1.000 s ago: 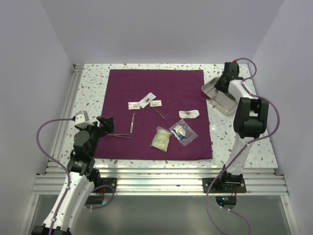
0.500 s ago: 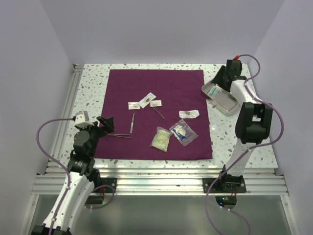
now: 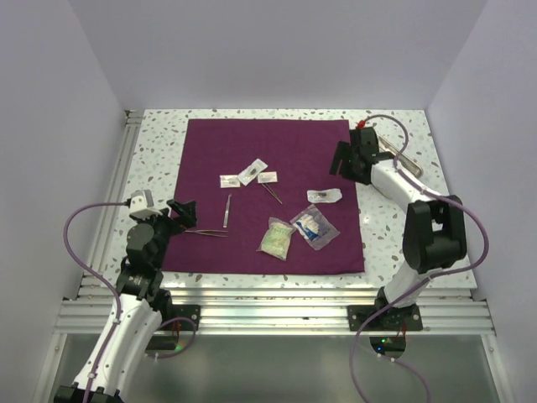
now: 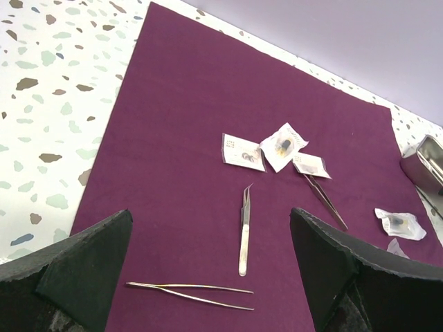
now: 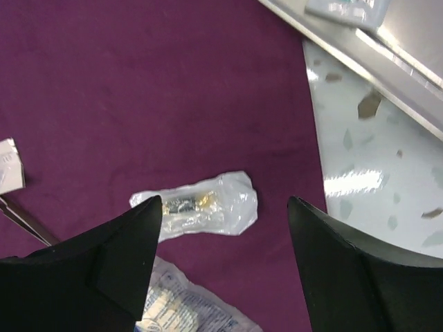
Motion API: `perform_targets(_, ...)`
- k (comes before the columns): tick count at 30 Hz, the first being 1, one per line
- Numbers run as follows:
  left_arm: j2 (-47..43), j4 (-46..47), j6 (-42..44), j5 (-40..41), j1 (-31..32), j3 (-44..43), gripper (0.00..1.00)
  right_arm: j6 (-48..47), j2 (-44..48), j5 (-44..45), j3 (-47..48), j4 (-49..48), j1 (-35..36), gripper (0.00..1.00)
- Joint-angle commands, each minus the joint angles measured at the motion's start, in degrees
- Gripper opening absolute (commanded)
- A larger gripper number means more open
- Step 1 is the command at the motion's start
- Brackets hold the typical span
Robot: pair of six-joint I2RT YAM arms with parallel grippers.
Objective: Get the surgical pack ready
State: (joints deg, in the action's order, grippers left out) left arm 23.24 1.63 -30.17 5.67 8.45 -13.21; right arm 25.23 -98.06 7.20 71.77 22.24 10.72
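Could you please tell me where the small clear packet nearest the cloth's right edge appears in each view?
Top external: the small clear packet lies right of centre, near the right edge of the purple cloth.
Left wrist: far right, below mid-height.
Right wrist: left of centre, just below the middle.
Shared landmark: the cloth's right edge, close beside the packet.

left arm (image 3: pixel 138 252) + right arm (image 3: pixel 432 231): white shells, chunky black joints | cables (image 3: pixel 67 235): lilac, loopy | left hand (image 4: pixel 210 228) / right hand (image 5: pixel 223 207): black, blunt wedge fingers, kinda grainy

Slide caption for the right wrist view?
Right gripper, jaws open, above a clear packet on the purple cloth beside the metal tray.
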Motion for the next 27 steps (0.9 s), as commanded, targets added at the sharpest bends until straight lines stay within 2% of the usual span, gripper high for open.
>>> perform_targets(1,0.22,2.77,1.78,-1.19,0.34,-0.23,1.0,9.81,7.33,4.04,-4.25,-0.61,1.14,0.77)
perform_targets(2,0.22,2.77,1.78,-1.28,0.34,-0.23,1.0,12.62,8.31,5.61,-5.83,-0.62,1.14,0.75)
perform_targets(5,0.05,2.68,1.79,-1.01,0.34,-0.15,1.0,18.07,9.91,7.38,-6.11,2.89,1.14,0.26)
perform_targets(6,-0.21,2.68,1.78,-1.01,0.34,-0.15,1.0,24.01,9.65,9.74,-5.59,7.94,1.06,0.21)
perform_targets(9,-0.74,2.5,1.78,-1.01,0.34,-0.15,1.0,25.46,9.03,5.92,-6.37,5.28,1.23,0.41)
perform_targets(10,-0.92,2.42,1.87,-1.01,0.34,-0.23,1.0,26.0,8.94,4.41,-6.99,3.97,1.23,0.51)
perform_targets(11,-1.09,2.24,1.87,-0.93,0.34,-0.23,1.0,26.79,9.2,3.62,-8.65,2.65,1.49,0.55)
perform_targets(13,-1.36,2.15,1.87,-0.84,0.34,-0.15,1.0,31.09,9.55,4.39,-10.15,0.88,2.2,0.57)
perform_targets(14,-1.36,2.15,1.87,-0.84,0.34,-0.06,1.0,32.15,9.73,4.75,-11.37,-0.17,3.07,0.61)
perform_targets(17,-1.27,2.06,1.96,-0.84,0.34,-0.23,1.0,36.55,8.86,6.59,-11.22,-0.88,4.83,0.64)
perform_targets(21,-1.36,1.89,1.96,-0.84,0.34,-0.32,1.0,42.25,4.82,9.75,-8.14,2.89,7.12,0.68)
perform_targets(24,-1.62,1.8,2.05,-0.75,0.34,-0.32,1.0,45.85,0.97,12.92,-4.45,7.71,8.87,0.69)
perform_targets(27,-1.62,1.71,2.05,-0.66,0.34,-0.41,1.0,48.85,-6.23,13.01,3.36,18.16,9.23,0.7)
